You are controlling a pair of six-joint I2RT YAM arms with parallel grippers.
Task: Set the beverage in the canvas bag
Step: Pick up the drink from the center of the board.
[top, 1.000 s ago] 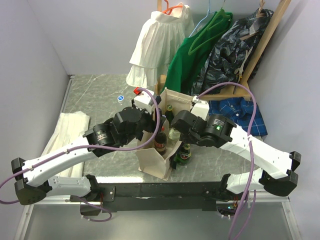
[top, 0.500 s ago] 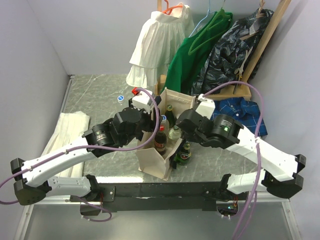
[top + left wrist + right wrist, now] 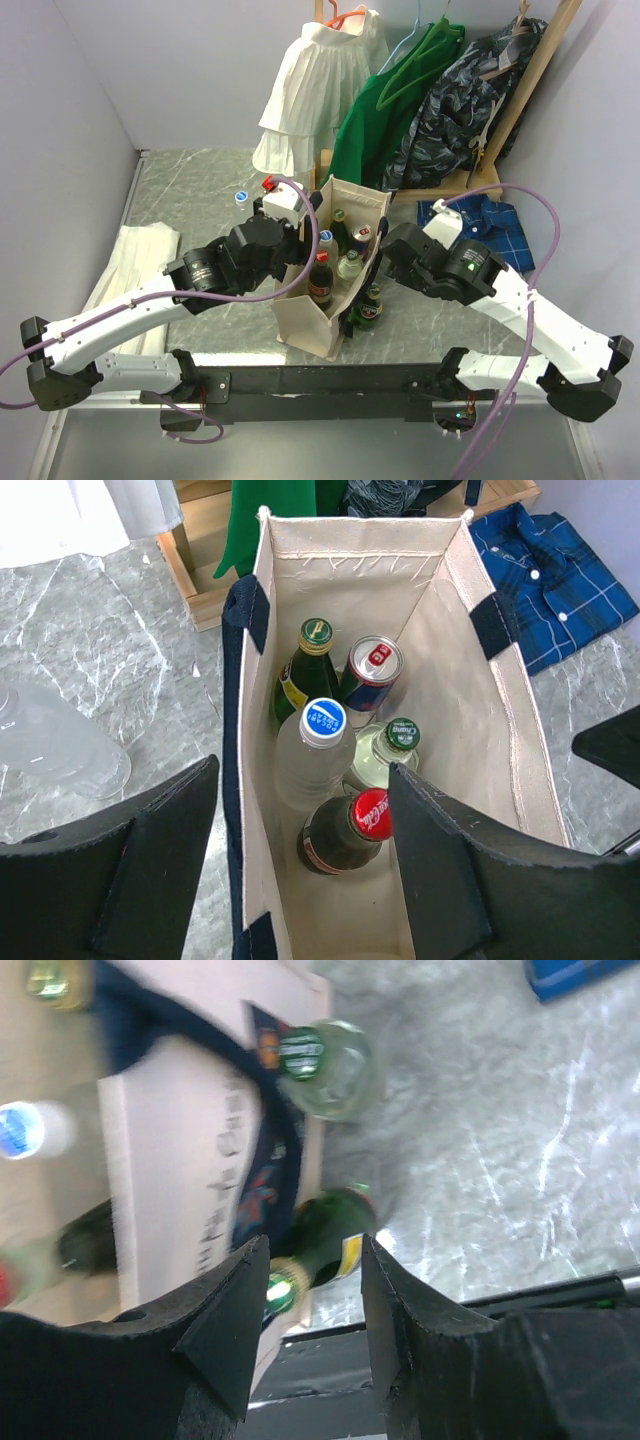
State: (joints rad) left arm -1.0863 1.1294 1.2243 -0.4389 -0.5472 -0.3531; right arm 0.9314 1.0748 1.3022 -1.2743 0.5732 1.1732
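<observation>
Canvas bag: stands upright and open on the marble table, between the two arms; navy straps run along its rim.
In the bag: cola bottle with a red cap, water bottle, clear bottle with a green cap, Red Bull can, and a dark green bottle, all upright and packed close together.
Outside the bag: a green glass bottle stands on the table just beside the bag's right wall.
Left gripper: fingers spread wide and holding nothing. One is outside the bag's left wall and the other is over its mouth.
Right gripper: fingers parted and empty, hanging above the green glass bottle, which shows in the gap; this view is blurred.
Around: plaid shirt to the right, folded white cloth to the left.
</observation>
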